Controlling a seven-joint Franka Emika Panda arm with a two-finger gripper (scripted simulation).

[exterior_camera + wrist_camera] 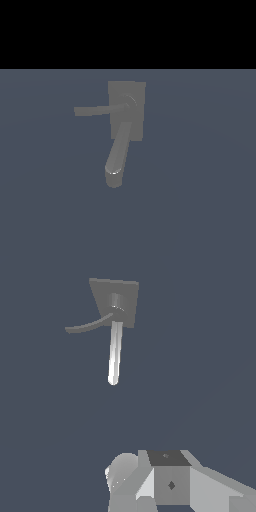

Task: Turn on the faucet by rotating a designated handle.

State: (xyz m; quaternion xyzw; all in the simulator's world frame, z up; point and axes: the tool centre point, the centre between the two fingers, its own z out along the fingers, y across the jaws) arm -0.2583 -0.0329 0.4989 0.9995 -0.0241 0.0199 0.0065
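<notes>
We log faucet [127, 107] mid-frame, handle [97, 110] pointing frame-left; gripper [150, 491] well apart, jaw state indiscernible.

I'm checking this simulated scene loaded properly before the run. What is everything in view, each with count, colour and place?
faucet: one, matte grey, standing alone on the floor near the middle of the exterior view.
spout: one, thick rounded grey, running from the block body toward the camera in the exterior view.
handle: one, thin flat grey bar, reaching from its round hub toward the exterior view's left.
floor: one, flat dark blue-grey surface under the faucet.
background: plain black band across the top of the exterior view.
gripper: one, light grey and white, only partly seen in the wrist view, well apart from the faucet; absent from the exterior view.
</notes>
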